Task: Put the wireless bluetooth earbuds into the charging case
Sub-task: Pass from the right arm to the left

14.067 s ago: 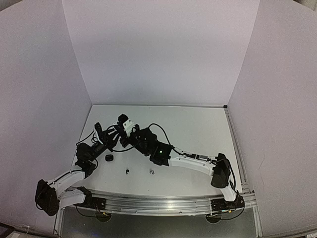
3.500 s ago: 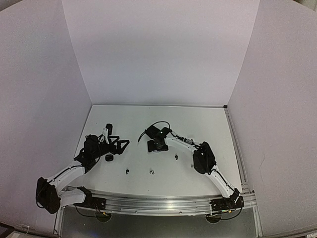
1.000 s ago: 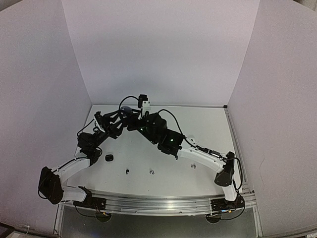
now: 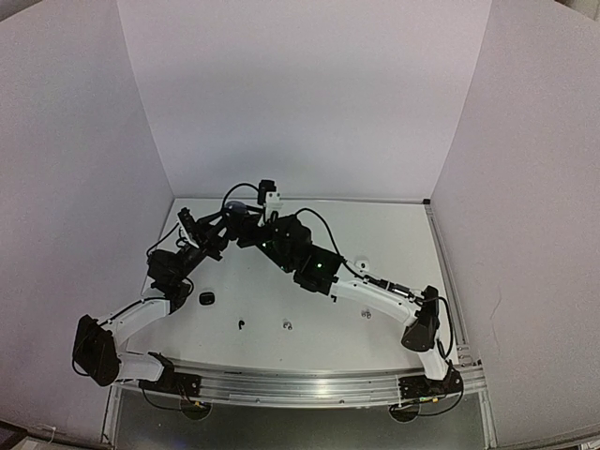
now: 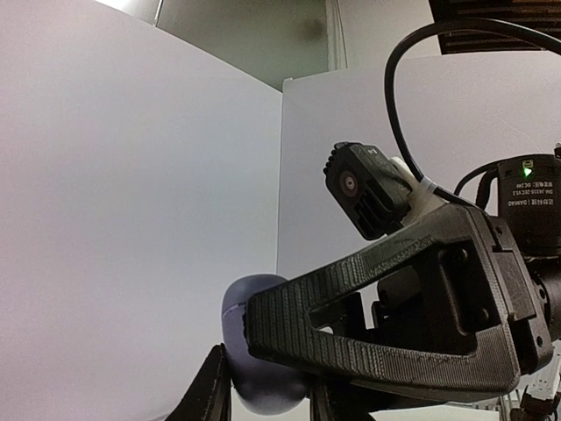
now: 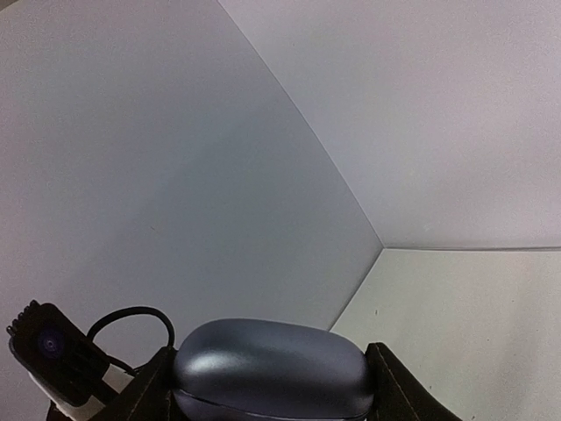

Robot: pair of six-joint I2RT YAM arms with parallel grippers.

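A bluish-grey pebble-shaped charging case (image 4: 236, 207) hangs in the air near the back wall, closed. My right gripper (image 6: 272, 388) is shut on it across its long side, and the case (image 6: 272, 367) fills its jaws. My left gripper (image 5: 266, 392) is shut on one end of the same case (image 5: 254, 364), with a right-gripper finger (image 5: 377, 324) crossing in front. The grippers meet from the left (image 4: 223, 223) and the right (image 4: 246, 217). Loose earbuds lie on the table: a black one (image 4: 241, 324), a greyish one (image 4: 287, 325) and a white one (image 4: 366, 314).
A small black case (image 4: 206, 298) lies on the table (image 4: 394, 234) under the left arm. A small white thing (image 4: 361, 264) sits beside the right forearm. White walls close in the left, back and right sides. The rail with the arm bases (image 4: 300, 386) runs along the near edge.
The left gripper has stayed about where it was and shut on the end of the case. The right arm still holds the case at about the same spot. Items on the table are unmoved.
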